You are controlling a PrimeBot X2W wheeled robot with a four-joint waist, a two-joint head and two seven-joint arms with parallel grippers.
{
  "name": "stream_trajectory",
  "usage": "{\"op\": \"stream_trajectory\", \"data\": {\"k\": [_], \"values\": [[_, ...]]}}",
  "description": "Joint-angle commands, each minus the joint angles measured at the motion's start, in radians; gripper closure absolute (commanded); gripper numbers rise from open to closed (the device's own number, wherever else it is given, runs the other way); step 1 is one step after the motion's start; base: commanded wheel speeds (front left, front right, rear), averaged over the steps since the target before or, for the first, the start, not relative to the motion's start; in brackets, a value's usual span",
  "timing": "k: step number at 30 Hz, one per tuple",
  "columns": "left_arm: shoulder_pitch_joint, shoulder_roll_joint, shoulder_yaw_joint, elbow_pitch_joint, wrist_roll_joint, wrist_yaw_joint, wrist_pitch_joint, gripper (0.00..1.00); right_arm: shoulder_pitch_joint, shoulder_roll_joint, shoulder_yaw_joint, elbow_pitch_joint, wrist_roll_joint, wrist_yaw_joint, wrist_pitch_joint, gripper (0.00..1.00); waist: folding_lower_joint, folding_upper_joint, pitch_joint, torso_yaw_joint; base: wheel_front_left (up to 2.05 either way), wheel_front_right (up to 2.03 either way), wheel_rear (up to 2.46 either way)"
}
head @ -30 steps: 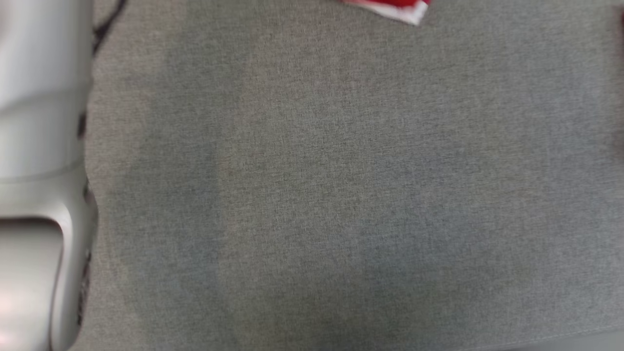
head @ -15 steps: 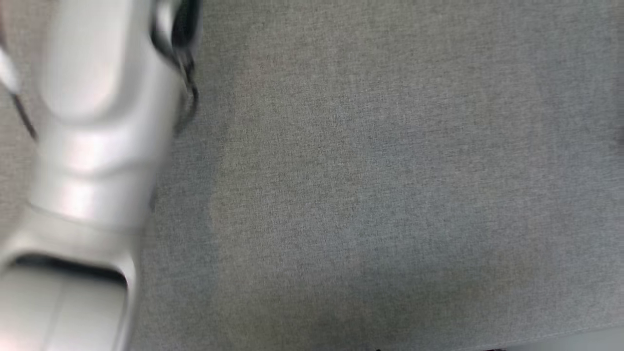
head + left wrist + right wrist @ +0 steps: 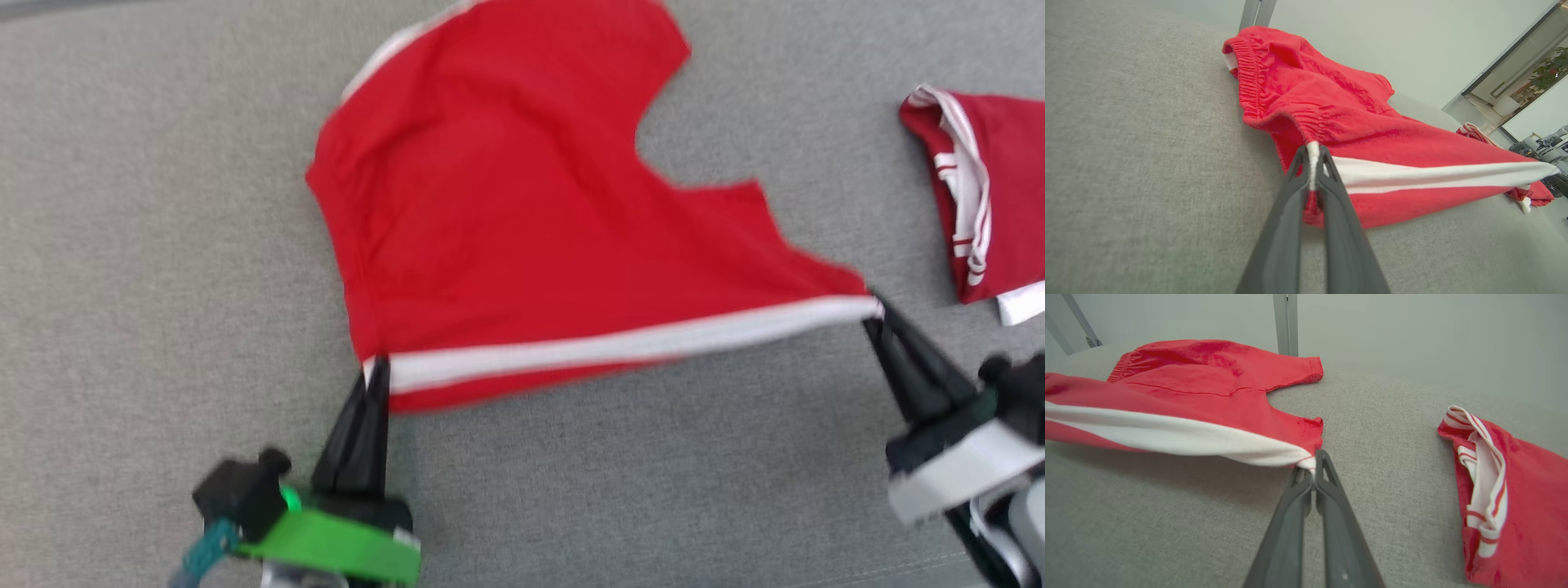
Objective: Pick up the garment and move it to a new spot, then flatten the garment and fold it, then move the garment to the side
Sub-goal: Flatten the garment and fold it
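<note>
I'm working over a grey woven surface that runs under both grippers and out past them on every side. Beyond the fingertips, at its far edge, a pale wall rises, with a metal post standing straight ahead of the right gripper. Far off to the right of the left gripper I see a glass opening with a plant behind it.

The red shorts lie spread ahead of and between the two grippers. Their white stripe is pulled taut from one pair of fingertips to the other, with a shadow under it. My left gripper is pinched tight on the stripe's end at the waistband, which bunches just beyond its tips. My right gripper is pinched tight on the other end, at the leg hem. A second garment, red with striped white trim, lies to the right of the right gripper, apart from the shorts.
</note>
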Motion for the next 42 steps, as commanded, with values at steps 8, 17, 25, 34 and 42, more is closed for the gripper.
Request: {"op": "stream_trajectory", "data": {"k": [8,17,25,34,42], "values": [[0.324,-0.019,-0.009,-0.071,-0.002,0.025,-0.003,1.00,0.337,-0.059,-0.048,-0.047,0.005,-0.002,-0.003,1.00,0.0001,0.0000,-0.235,0.062,0.00,0.00,0.00],[0.158,-0.044,-0.032,-0.106,-0.041,0.039,0.057,1.00,0.122,-0.194,-0.013,-0.131,0.065,-0.002,0.147,1.00,0.0001,0.0000,-0.109,0.156,0.00,0.00,0.00],[-0.214,-0.059,-0.102,0.045,-0.046,0.108,0.089,1.00,-0.345,-0.312,0.161,-0.006,0.131,-0.002,0.267,1.00,0.0001,0.0000,0.099,0.301,0.00,0.00,0.00],[-0.442,-0.060,-0.250,0.223,-0.129,0.227,0.028,1.00,-0.684,-0.304,0.397,0.210,0.199,-0.002,0.292,1.00,0.0001,0.0000,0.166,0.395,0.00,0.00,0.00],[-0.566,-0.060,-0.364,0.283,-0.194,0.240,0.003,0.41,-0.869,-0.295,0.529,0.340,0.214,-0.002,0.261,0.93,0.0001,0.0000,0.191,0.410,0.00,0.00,0.00]]}}
